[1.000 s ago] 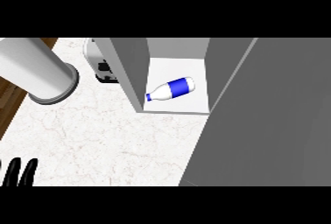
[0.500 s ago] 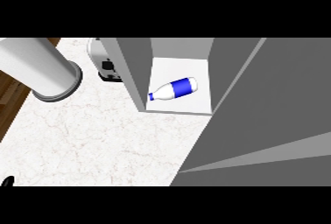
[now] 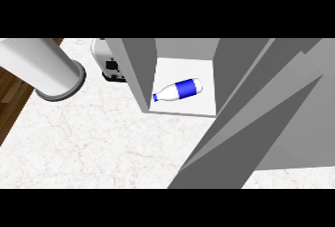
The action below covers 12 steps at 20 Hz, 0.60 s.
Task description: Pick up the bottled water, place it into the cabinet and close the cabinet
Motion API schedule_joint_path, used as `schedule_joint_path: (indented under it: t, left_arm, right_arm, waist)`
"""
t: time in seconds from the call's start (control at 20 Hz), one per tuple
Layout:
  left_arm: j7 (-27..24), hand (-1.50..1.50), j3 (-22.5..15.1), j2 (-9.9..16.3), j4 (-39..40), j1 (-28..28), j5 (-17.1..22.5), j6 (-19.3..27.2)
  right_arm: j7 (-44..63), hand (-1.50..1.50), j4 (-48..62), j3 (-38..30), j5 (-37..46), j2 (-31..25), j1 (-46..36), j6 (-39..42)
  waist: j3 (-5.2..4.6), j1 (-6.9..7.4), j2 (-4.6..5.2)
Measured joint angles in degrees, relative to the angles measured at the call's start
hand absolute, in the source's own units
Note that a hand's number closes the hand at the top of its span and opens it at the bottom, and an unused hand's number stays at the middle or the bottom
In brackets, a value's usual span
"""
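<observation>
We see the bottled water [image 3: 178, 90] lying on its side on the white floor of the cabinet [image 3: 186, 86], cap toward the front-left corner of that floor. The cabinet's grey door [image 3: 262, 119] stands partway across the opening at the right. Neither hand shows, so we cannot tell how the fingers stand. A grey cylinder [image 3: 39, 66] stands near the worktop's [image 3: 98, 142] left edge, a toaster [image 3: 108, 66] at the far edge beside the cabinet.

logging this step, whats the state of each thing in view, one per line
bottled water: lying on its side inside the cabinet, cap toward the front
cabinet: open, white floor showing
cabinet door: partway across the opening, not shut
grey cylinder: upright on the counter
toaster: behind the cabinet's left wall, partly hidden
hands: neither in view
</observation>
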Motion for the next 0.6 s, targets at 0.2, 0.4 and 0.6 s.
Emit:
schedule_joint_path:
  t: [0.2,0.4,0.6]
  left_arm:
    - [-1.6,-1.5,3.3,0.5,1.2,1.8,3.5,-3.9]
    - [-2.2,-1.5,5.6,1.1,0.7,4.0,5.8,-6.8]
    - [-2.4,-1.5,8.9,1.6,0.8,5.8,8.5,-9.1]
  right_arm:
    - [2.4,1.5,2.4,-2.9,-5.5,0.4,-5.4,-0.8]
    - [5.3,1.5,7.2,-6.0,-11.7,4.0,-13.4,-6.8]
    - [7.0,1.5,14.5,-10.2,-17.3,6.9,-25.2,-12.8]
  waist:
    - [-0.11,0.34,0.02]
    - [-0.1,0.65,0.08]
    - [-0.09,0.24,-0.05]
